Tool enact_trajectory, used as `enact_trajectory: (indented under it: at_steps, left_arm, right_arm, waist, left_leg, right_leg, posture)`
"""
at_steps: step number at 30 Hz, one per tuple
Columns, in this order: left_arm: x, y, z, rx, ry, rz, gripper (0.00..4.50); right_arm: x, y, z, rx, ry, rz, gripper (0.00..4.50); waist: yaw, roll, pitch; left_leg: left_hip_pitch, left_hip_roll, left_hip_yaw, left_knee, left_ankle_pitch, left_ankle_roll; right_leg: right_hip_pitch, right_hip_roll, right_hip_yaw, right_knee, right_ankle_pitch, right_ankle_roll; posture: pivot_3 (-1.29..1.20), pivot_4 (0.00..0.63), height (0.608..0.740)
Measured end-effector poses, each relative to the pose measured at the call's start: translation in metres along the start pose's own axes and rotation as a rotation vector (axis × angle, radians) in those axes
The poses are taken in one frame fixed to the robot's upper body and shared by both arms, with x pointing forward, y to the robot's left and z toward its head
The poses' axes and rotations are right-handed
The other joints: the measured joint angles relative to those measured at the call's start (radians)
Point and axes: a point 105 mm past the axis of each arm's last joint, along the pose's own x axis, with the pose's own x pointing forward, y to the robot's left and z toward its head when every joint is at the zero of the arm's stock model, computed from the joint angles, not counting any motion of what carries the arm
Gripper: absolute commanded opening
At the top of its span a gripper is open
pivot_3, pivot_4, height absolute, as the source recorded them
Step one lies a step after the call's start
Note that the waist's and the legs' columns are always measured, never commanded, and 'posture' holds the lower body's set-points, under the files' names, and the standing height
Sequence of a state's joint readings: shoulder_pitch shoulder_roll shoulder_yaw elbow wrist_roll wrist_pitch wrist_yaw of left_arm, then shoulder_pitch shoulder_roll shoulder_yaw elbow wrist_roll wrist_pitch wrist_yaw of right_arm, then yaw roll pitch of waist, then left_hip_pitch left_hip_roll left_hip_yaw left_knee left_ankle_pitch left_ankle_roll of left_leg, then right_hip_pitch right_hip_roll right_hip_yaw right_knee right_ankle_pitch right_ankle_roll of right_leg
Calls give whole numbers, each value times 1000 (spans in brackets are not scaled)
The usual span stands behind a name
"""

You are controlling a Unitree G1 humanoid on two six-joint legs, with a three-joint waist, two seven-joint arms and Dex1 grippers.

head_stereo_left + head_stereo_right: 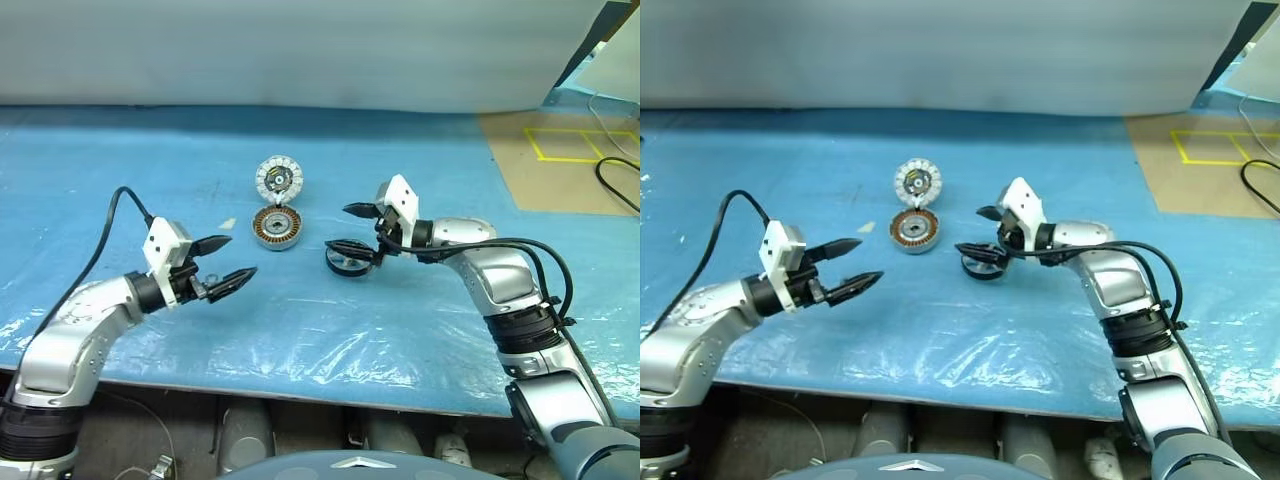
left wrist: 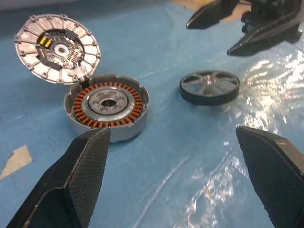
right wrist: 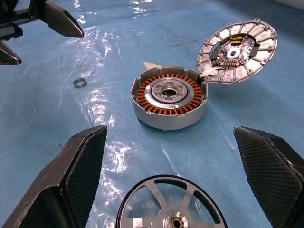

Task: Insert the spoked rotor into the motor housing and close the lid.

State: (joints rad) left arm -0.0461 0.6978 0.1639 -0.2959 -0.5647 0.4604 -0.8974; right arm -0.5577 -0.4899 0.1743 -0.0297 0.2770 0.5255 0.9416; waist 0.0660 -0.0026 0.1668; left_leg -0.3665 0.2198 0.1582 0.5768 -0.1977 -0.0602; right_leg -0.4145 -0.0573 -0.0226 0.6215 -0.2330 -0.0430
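The motor housing [image 1: 277, 227] stands on the blue sheet, its copper windings showing. Its lid [image 1: 279, 180] is swung open and stands behind it, the white-segmented inner face towards me. To the right of the housing the spoked rotor [image 1: 347, 262] lies flat on the sheet. My right gripper [image 1: 337, 227] hangs open just over the rotor, which sits free between its fingers [image 3: 78, 171] in the right wrist view. Left of the housing my left gripper [image 1: 242, 256] is open and empty, pointing at the housing [image 2: 107, 107] and the rotor [image 2: 209, 87].
A small metal ring [image 3: 80, 82] lies on the sheet between the housing and the left gripper. A scrap of white tape [image 1: 228, 224] sits by the housing. A brown board [image 1: 560, 160] with yellow tape and a black cable [image 1: 615, 185] lie at the back right.
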Motion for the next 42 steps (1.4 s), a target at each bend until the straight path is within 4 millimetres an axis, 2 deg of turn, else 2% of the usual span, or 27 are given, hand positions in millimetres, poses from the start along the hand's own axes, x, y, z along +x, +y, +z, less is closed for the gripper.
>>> enact_trajectory:
  at_steps: [6,13,22,35,39,42]
  left_arm:
    - [4,14,-3,24,-18,-5,4464]
    - [21,9,-3,-11,-82,-38,4464]
    - [13,7,-12,-21,-41,-45,4464]
    - [7,9,-11,-8,-24,-56,4464]
    - [8,10,-9,0,-30,-56,4464]
    - [10,10,-5,9,-44,-60,4464]
  right_arm:
    - [-7,3,-6,-10,24,14,4500]
    - [-10,5,-11,-8,32,18,4500]
    - [-11,1,-3,-51,32,36,4500]
    - [-10,5,-10,-53,70,75,4500]
    - [-5,2,3,-97,64,93,4500]
    - [9,2,19,-156,43,142,4500]
  waist:
    - [4,0,0]
    - [-2,0,0]
    - [1,0,0]
    - [2,0,0]
    - [0,0,0]
    - [-4,0,0]
  left_leg:
    - [0,0,0,0,0,0]
    - [1,1,1,0,0,0]
    - [0,1,1,0,0,0]
    - [0,1,1,0,0,1]
    - [1,1,1,1,1,1]
    - [2,2,2,1,1,1]
  right_leg:
    - [0,0,0,0,0,0]
    - [0,0,0,1,0,0]
    - [0,0,0,1,0,-1]
    - [0,0,0,1,0,-1]
    - [0,0,0,2,0,-1]
    - [0,0,0,3,0,-2]
  posture:
    - [0,150,740]
    - [0,150,740]
    - [0,150,740]
    - [0,150,740]
    - [0,150,740]
    - [0,150,740]
